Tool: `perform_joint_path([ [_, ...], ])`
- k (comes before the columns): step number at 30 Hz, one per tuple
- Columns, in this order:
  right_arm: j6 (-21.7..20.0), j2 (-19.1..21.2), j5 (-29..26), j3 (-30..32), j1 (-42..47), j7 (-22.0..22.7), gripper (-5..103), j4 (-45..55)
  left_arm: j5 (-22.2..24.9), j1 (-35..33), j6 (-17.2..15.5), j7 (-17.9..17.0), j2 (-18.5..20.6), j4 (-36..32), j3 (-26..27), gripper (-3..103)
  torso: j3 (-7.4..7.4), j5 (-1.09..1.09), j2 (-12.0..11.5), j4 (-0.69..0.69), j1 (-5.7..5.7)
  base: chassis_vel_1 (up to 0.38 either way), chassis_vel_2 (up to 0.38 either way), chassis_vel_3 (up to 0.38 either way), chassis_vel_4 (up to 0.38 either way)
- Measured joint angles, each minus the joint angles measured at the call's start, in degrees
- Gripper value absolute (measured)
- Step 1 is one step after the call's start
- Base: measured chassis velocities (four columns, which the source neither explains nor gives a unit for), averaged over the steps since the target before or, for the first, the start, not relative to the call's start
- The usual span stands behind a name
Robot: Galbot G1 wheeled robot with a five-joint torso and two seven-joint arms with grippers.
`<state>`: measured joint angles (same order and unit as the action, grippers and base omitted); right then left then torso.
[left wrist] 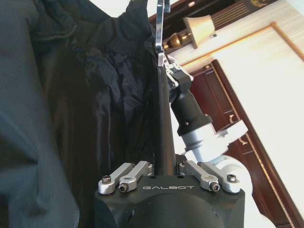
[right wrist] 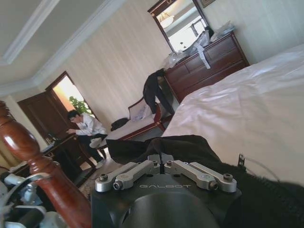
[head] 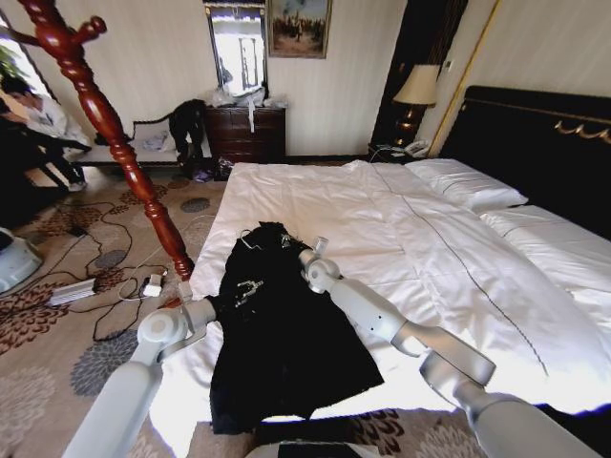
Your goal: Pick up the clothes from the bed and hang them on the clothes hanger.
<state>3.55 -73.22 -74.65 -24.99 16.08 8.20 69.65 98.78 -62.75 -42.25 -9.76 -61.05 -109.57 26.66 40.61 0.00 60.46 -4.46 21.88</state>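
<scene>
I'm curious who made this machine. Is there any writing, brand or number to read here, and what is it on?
"GALBOT": on the black body of the left hand, in its wrist view.
"GALBOT": on the right hand, fainter.
The painting and the jacket show no readable text.

clothes [head: 286, 343]: one black, faintly shiny jacket, crumpled and spread out, its far end bunched up, its near hem hanging over the bed's near edge.
bed [head: 430, 258]: wide, white duvet, white pillows at the far right, tall black headboard with gold trim; the jacket lies on its near left part.
hanger [head: 115, 134]: glossy red-brown turned-wood stand, leaning in view, on the floor left of the bed, bare.
</scene>
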Motion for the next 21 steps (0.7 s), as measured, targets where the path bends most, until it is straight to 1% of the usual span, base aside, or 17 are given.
perform_joint_path([
  [2,0.2,-0.1,-0.2,-0.2,0.1,0.1,0,1.0,-0.9,1.1,0.0,2.1,-0.5,1.7,-0.2,18,0.00,0.00,0.0,-0.01,0.00,0.000,0.000,0.000,0.000],
  [3,0.2,-0.1,-0.2,-0.2,0.1,0.1,0,1.0,-0.9,1.1,0.0,2.1,-0.5,1.7,-0.2,18,0.00,0.00,0.0,-0.01,0.00,0.000,0.000,0.000,0.000],
  [8,0.3,-0.1,-0.3,-0.1,0.3,0.5,0,1.9,-4.2,2.0,0.0,5.4,-1.7,5.5,0.1,18,0.00,-0.01,0.0,0.00,0.00,0.000,0.000,0.000,0.000],
  [12,0.5,0.6,-1.2,0.3,0.9,0.6,0,3.7,-5.0,2.5,0.0,6.7,-2.3,8.1,1.0,18,0.00,-0.01,0.0,0.00,0.00,0.000,0.000,0.000,0.000],
  [21,0.7,1.3,-2.2,0.4,2.8,1.6,0,7.9,-7.2,4.7,0.0,8.5,-4.2,12.2,0.4,18,0.00,0.00,0.0,0.00,0.00,0.000,0.000,0.000,0.000],
])
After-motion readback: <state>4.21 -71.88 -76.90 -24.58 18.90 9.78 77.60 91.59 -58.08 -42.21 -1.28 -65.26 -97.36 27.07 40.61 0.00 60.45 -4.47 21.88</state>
